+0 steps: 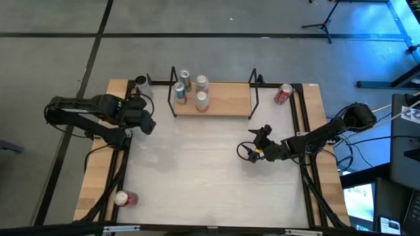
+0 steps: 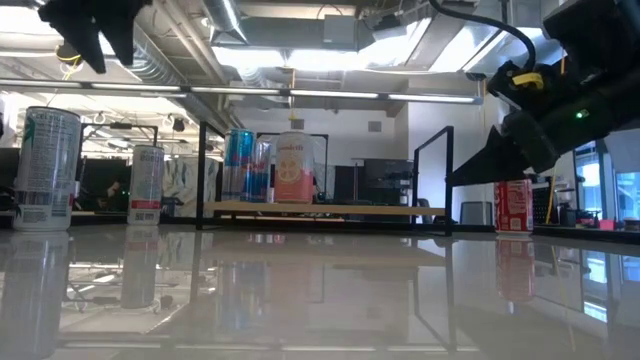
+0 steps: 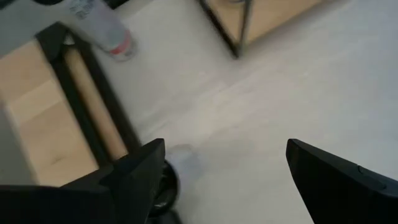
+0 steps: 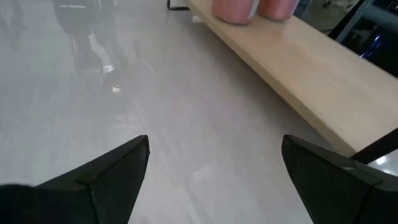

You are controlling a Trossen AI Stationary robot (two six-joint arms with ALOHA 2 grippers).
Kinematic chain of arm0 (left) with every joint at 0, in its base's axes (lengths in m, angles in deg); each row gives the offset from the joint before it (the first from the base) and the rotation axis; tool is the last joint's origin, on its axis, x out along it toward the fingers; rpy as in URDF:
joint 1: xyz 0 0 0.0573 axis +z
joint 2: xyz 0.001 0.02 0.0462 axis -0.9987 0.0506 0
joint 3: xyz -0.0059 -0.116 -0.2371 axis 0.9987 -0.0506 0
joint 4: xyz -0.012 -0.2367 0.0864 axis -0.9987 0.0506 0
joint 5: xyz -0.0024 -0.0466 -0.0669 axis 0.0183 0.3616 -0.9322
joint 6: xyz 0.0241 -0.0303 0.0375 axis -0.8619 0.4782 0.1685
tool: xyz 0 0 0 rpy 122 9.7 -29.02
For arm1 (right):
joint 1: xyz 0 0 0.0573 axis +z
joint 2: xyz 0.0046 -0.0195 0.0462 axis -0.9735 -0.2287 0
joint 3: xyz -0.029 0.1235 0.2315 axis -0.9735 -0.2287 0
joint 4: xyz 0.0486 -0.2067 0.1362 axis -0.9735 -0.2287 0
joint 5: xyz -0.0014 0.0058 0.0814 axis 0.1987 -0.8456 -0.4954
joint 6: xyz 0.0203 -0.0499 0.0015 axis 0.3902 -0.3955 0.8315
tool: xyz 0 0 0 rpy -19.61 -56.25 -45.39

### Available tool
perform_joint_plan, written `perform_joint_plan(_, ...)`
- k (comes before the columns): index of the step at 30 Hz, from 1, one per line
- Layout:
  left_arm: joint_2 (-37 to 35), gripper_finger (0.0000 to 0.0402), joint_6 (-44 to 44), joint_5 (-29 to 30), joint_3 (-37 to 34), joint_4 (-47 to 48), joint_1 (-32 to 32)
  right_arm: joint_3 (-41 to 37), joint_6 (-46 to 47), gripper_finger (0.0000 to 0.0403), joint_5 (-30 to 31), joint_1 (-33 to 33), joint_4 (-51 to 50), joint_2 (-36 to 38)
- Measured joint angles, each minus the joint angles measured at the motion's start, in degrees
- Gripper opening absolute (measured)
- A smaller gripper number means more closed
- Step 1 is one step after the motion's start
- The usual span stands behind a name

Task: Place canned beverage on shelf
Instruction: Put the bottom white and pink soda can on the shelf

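Fingers of the left gripper point(image 1: 146, 123) stand apart and empty, just short of an upright grey can point(image 1: 141, 84) beside the shelf point(image 1: 223, 99)'s left end loop; this arm is nearer it. Right gripper point(image 1: 252, 141), fingers apart too, hovers over bare tabletop point(image 1: 197, 177) in front of the shelf, the red can point(image 1: 283, 94) past the shelf's right end. Four cans crowd the shelf's left half
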Motion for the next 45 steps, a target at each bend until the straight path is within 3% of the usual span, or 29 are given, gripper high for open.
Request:
perform_joint_plan(6,1.11,0.0326,-9.19,-2.28,-0.88,-0.39,8.64,0.01,-2.21,0.0367,-0.80,-2.38,1.18,0.00)
perform_joint_plan(15,1.14,0.0326,-25.74,-10.91,-0.88,-0.25,19.00,0.02,-3.31,0.0367,-1.16,-6.15,0.58,0.00)
perform_joint_plan(22,1.57,0.0326,-33.78,-11.76,-0.88,-0.29,19.95,0.02,-5.25,0.0367,-2.54,-8.67,0.68,0.00)
perform_joint_plan(29,1.79,0.0326,-33.40,-15.88,-2.73,-0.10,19.95,0.02,-5.45,0.0367,-5.16,-10.25,0.71,0.00)
perform_joint_plan(35,1.88,0.0326,-33.97,-15.00,-8.47,-0.18,19.95,0.02,-5.45,0.0367,-5.28,-10.12,0.77,0.00)
perform_joint_plan(45,1.88,0.0326,-35.19,-14.35,-9.44,-0.27,19.95,0.00,-6.85,0.0367,-6.78,-10.10,2.73,0.02)
